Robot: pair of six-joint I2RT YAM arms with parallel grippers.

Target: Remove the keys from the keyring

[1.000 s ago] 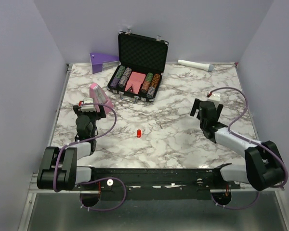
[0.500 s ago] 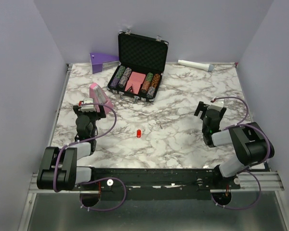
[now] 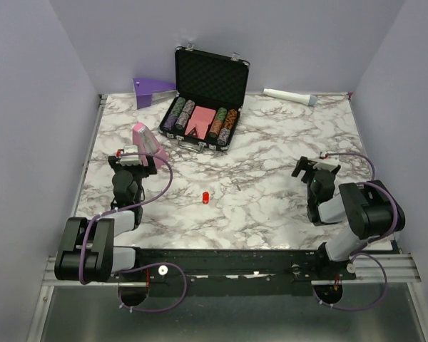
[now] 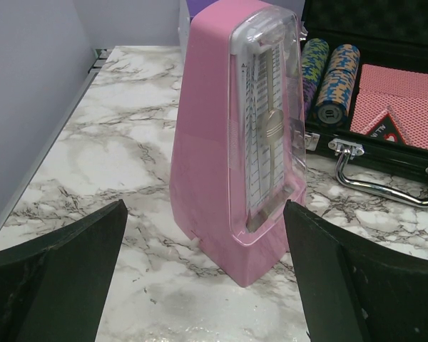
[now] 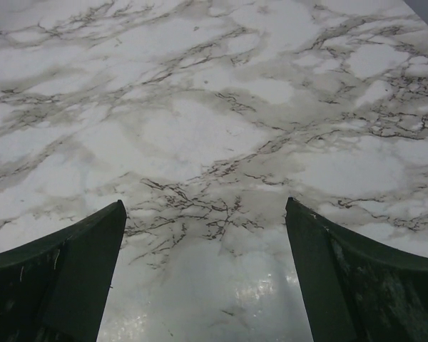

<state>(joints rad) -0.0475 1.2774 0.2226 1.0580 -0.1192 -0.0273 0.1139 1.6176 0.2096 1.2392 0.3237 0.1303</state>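
The small red keyring (image 3: 206, 195) lies on the marble table near the middle front. A tiny thin grey key sliver (image 3: 237, 187) lies just right of it, apart from it. My left gripper (image 3: 132, 158) is folded back at the left, open and empty, facing the pink box (image 4: 242, 135). My right gripper (image 3: 315, 167) is folded back at the right, open and empty over bare marble (image 5: 200, 142). Neither wrist view shows the keyring or key.
A pink wedge-shaped metronome box (image 3: 147, 142) stands right in front of the left gripper. An open black case (image 3: 207, 100) with poker chips and cards stands at the back; its handle (image 4: 385, 189) shows. A purple wedge (image 3: 151, 89) and a white tube (image 3: 289, 95) lie along the back wall.
My right arm has drawn back toward its base and folded up, its gripper moving right and nearer. The left arm, keyring and key have not moved.
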